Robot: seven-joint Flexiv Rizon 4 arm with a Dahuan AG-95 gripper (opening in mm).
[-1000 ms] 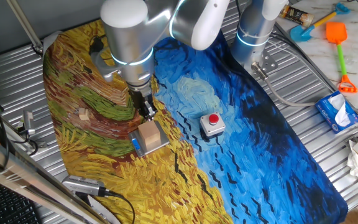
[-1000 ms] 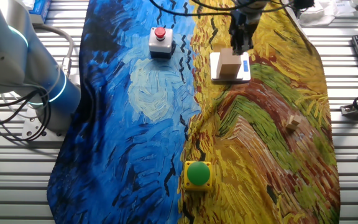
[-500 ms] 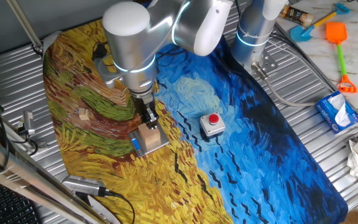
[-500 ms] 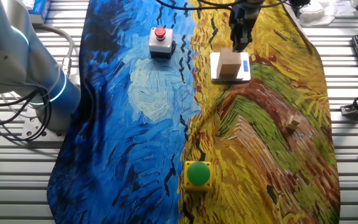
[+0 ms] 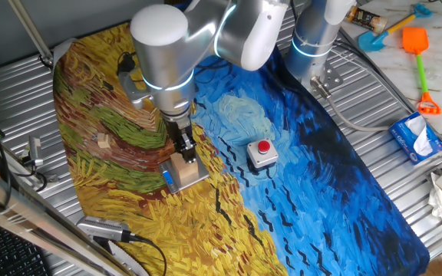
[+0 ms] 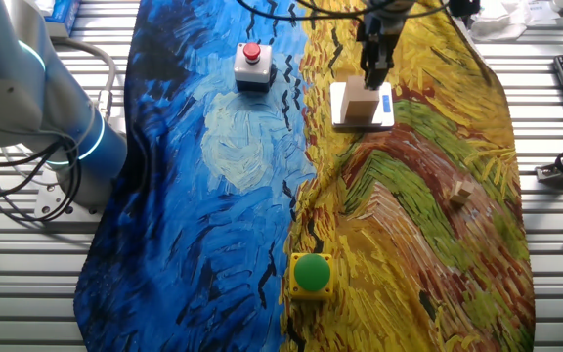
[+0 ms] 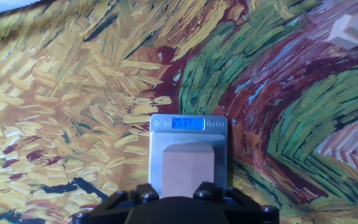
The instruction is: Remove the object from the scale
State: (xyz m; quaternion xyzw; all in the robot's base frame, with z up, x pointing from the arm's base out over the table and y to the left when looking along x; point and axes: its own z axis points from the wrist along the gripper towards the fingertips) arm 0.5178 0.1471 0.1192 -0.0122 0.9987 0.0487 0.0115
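Note:
The tan wooden block (image 5: 183, 166) sits on the thin grey scale (image 5: 200, 176), whose blue strip faces the left side. Both also show in the other fixed view, block (image 6: 359, 102) on scale (image 6: 388, 108), and in the hand view, block (image 7: 187, 167) on scale (image 7: 157, 155) with its blue display lit. My gripper (image 5: 186, 149) hangs straight over the block, fingertips just above its top, and looks open with nothing in it. It shows in the other fixed view (image 6: 372, 76) too. In the hand view only the black gripper body shows at the bottom edge.
A small pale wooden piece (image 5: 102, 141) lies on the cloth to the left. A grey box with a red button (image 5: 262, 153) stands right of the scale. A yellow box with a green button (image 6: 312, 274) sits near the cloth's other end. A tissue pack (image 5: 418, 138) lies off the cloth.
My gripper has come down a little and shifted slightly, closing in on the top of the block. The block and scale have not moved.

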